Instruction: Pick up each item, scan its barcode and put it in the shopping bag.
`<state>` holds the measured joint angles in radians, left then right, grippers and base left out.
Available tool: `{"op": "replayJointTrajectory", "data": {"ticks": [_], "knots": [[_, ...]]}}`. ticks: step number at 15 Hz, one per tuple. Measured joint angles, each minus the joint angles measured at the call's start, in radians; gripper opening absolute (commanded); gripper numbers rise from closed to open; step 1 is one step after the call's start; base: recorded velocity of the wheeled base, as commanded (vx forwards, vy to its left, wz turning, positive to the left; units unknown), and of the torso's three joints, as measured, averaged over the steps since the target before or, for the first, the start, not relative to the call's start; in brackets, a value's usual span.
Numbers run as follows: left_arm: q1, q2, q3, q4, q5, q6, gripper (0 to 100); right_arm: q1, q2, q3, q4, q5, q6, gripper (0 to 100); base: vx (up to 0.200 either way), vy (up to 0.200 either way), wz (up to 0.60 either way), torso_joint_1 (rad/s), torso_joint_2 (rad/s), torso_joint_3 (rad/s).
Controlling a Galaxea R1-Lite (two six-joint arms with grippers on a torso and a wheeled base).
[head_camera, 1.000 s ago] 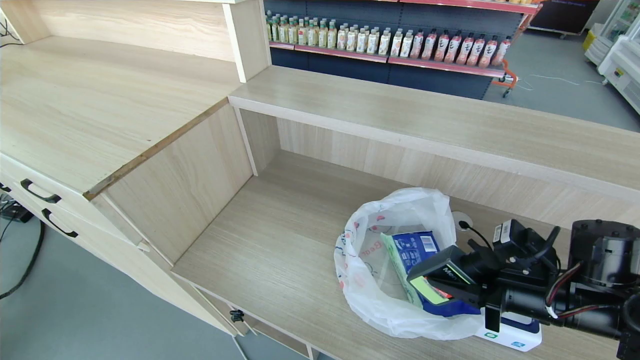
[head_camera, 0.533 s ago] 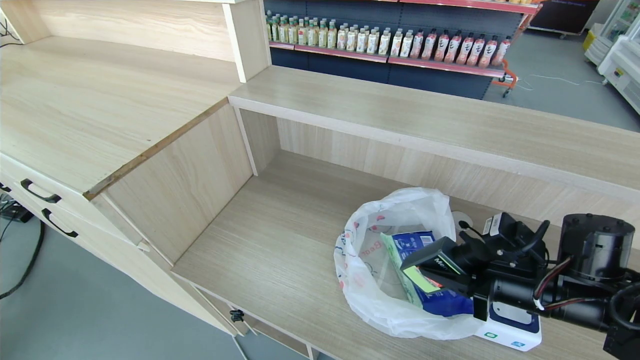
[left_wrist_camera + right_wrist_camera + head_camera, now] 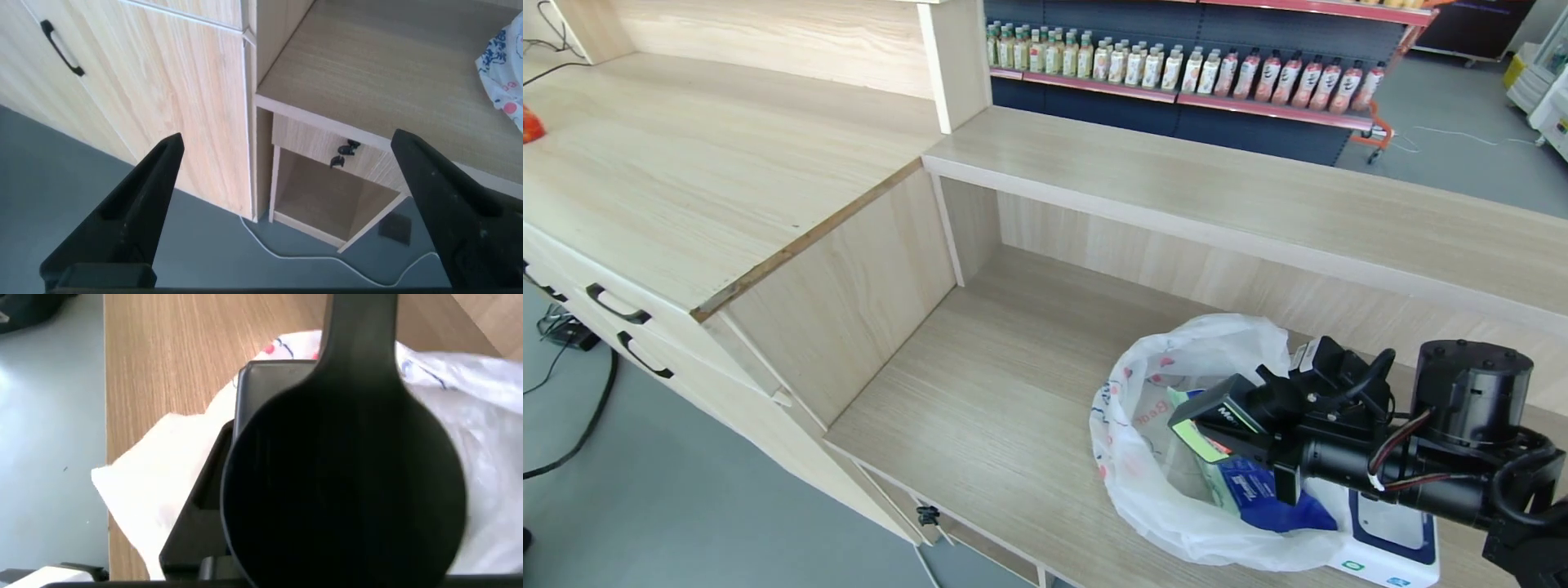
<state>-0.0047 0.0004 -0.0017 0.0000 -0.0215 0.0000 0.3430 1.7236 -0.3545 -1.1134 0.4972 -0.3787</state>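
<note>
Items number three: one dark box (image 3: 1213, 411) clamped in the jaws of the right gripper (image 3: 1245, 423), plus two packs inside the one shopping bag (image 3: 1143, 490), a green-and-white pack (image 3: 1218, 483) and a blue pack (image 3: 1258, 500). One white-and-blue scanner (image 3: 1392, 531) sits on the table (image 3: 980, 408), just beside the bag on the robot's right. The bag is white plastic, mouth open upward, near the table's front edge. The box hangs over that mouth, above the packs.

Its gripped end is hidden among the jaws. Both packs are partly covered by box and arm, so their full shapes are hard to make out. The scanner is cut off by the arm and the view's lower edge. In the right wrist view a dark round shape blocks most of the box.

The box's long axis runs roughly level along the arm, free end pointing to the robot's left, a yellow-green face turned downward. The left gripper (image 3: 288, 140) hangs in front of the cabinet (image 3: 188, 73), jaws wide apart.
</note>
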Motion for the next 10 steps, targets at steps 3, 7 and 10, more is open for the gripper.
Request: {"op": "replayJointTrajectory", "data": {"ticks": [3, 7, 10], "knots": [[-0.001, 0.0, 0.0, 0.0, 0.001, 0.0, 100, 0.013, 0.013, -0.014, -0.006, 0.003, -0.002, 0, 0.0, 0.0, 0.0, 0.0, 0.0, 0.0], [-0.001, 0.0, 0.0, 0.0, 0.0, 0.0, 100, 0.0, 0.071, -0.016, -0.09, -0.001, 0.002, 0, 0.0, 0.0, 0.0, 0.0, 0.0, 0.0], [-0.001, 0.0, 0.0, 0.0, 0.0, 0.0, 100, -0.037, 0.132, -0.001, -0.141, -0.002, 0.003, 0, 0.0, 0.0, 0.0, 0.0, 0.0, 0.0]]}}
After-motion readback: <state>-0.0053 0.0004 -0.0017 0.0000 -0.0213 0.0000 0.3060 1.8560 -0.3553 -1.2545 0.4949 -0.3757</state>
